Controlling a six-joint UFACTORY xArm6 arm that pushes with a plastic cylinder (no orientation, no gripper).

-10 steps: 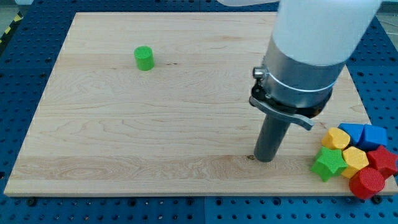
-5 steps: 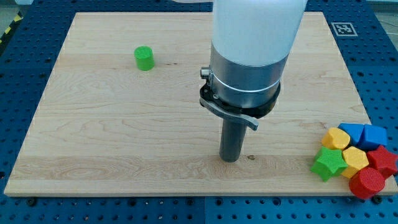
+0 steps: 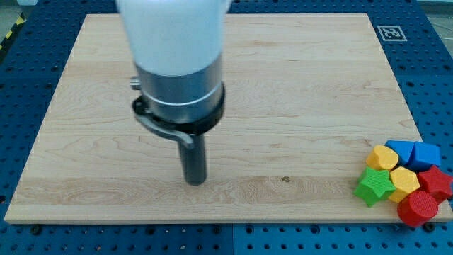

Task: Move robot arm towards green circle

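My tip (image 3: 195, 181) rests on the wooden board (image 3: 78, 127) left of its middle, near the view's bottom. No green circle shows in the camera view; the arm's wide white and grey body (image 3: 177, 64) covers the upper-left middle of the board. The tip touches no block.
A cluster of blocks sits at the board's lower right corner: a green star (image 3: 374, 187), two yellow blocks (image 3: 382, 157) (image 3: 403, 183), two blue blocks (image 3: 402, 149) (image 3: 427, 154), a red block (image 3: 436, 181) and a red cylinder (image 3: 417, 209). A blue pegboard (image 3: 21, 64) surrounds the board.
My tip has slid steadily towards the view's left, from near the cluster to left of the board's middle. The arm's body now hides the green circle. The blocks have not moved.
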